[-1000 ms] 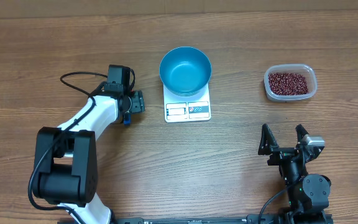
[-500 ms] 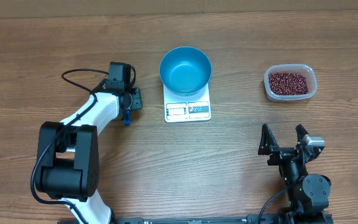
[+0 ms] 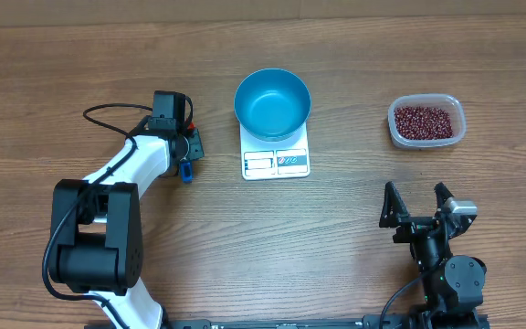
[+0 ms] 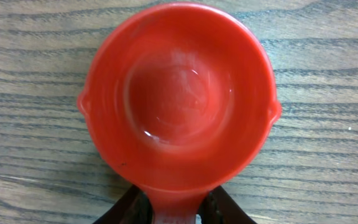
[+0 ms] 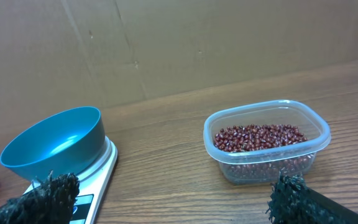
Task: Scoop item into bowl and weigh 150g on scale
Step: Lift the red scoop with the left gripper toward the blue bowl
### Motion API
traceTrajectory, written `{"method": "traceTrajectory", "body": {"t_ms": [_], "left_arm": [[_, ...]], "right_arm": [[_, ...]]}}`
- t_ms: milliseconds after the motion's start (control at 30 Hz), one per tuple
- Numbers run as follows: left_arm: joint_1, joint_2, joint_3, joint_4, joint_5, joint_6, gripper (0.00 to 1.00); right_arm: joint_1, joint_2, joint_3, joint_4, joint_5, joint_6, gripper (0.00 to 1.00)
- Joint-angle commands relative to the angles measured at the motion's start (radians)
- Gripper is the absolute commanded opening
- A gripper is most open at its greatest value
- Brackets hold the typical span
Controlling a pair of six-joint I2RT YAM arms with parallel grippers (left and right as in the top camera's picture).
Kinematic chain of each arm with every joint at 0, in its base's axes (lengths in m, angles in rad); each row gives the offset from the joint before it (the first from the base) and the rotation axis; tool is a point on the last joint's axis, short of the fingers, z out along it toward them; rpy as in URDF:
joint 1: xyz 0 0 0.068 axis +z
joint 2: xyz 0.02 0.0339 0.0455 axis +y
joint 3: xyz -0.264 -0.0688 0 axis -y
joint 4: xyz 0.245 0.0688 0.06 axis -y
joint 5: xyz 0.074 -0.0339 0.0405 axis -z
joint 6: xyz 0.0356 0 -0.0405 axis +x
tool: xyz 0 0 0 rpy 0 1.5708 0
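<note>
A red scoop [image 4: 179, 99] lies empty on the wood and fills the left wrist view. Its handle runs back between my left gripper's [image 4: 178, 211] dark fingers [image 4: 129, 208], which press on both sides of it. From overhead the left gripper [image 3: 190, 151] sits left of the scale [image 3: 276, 162] and covers the scoop. The blue bowl [image 3: 272, 102] stands empty on the scale. The beans [image 3: 423, 121] fill a clear tub at the right. My right gripper [image 3: 418, 203] rests open near the front edge, short of the beans [image 5: 260, 135] and to the right of the bowl [image 5: 51, 143].
The clear plastic tub [image 5: 266, 149] stands at the right, well apart from the scale [image 5: 98, 180]. A brown cardboard wall [image 5: 179, 37] closes off the far side of the table. A black cable [image 3: 108, 114] loops beside the left arm.
The left gripper's jaws have narrowed from wide apart onto the scoop's handle, and its wrist has shifted slightly forward. The right arm has not moved.
</note>
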Motion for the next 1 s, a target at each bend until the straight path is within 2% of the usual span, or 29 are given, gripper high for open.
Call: {"method": "traceTrajectory", "body": {"t_ms": [0, 267, 467, 667, 967], "left_arm": [[0.004, 0.015, 0.021, 0.001, 0.009, -0.007, 0.22], [0.004, 0.015, 0.021, 0.002, 0.031, -0.026, 0.16], [0.004, 0.014, 0.054, -0.035, 0.086, -0.042, 0.04], [0.002, 0.014, 0.217, -0.214, 0.106, -0.062, 0.04], [-0.017, -0.012, 0.502, -0.53, 0.105, -0.187, 0.04]], "right_arm": [[0.005, -0.01, -0.002, 0.007, 0.01, -0.005, 1.0], [0.005, -0.01, -0.002, 0.007, 0.01, -0.005, 1.0], [0.005, -0.01, -0.002, 0.007, 0.01, -0.005, 1.0], [0.005, -0.01, -0.002, 0.007, 0.01, -0.005, 1.0], [0.005, -0.01, -0.002, 0.007, 0.01, -0.005, 1.0]]}}
